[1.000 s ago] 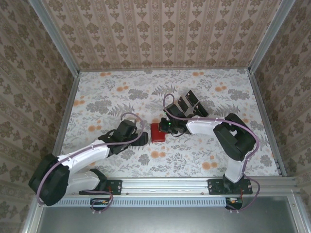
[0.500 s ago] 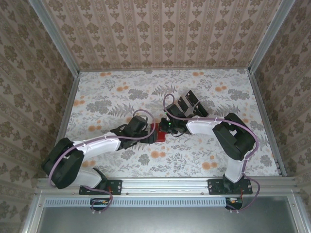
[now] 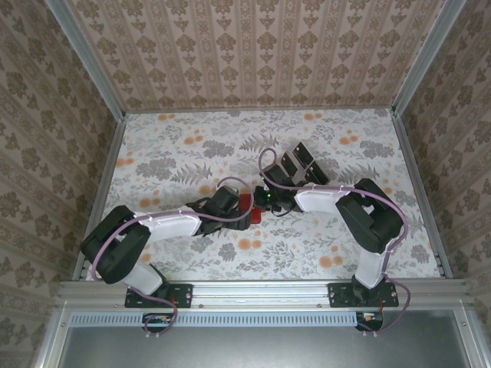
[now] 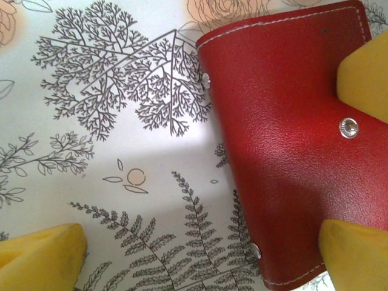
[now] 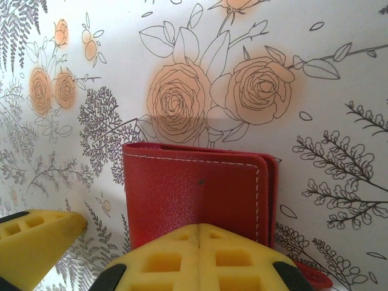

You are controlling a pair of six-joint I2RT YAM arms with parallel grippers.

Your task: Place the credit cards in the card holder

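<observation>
Over the card holder (image 4: 285, 139): my left gripper (image 4: 197, 233) is spread wide, one finger above the red cover, one beside it.
Right gripper (image 5: 200, 242): clenched shut against the holder's edge; pinching leather or not, I cannot tell.
Credit cards (image 3: 295, 162): fanned just beyond the holder.
Doing it well: pin one cover, lift the other slowly.

No legible text, no labels, no numbers
</observation>
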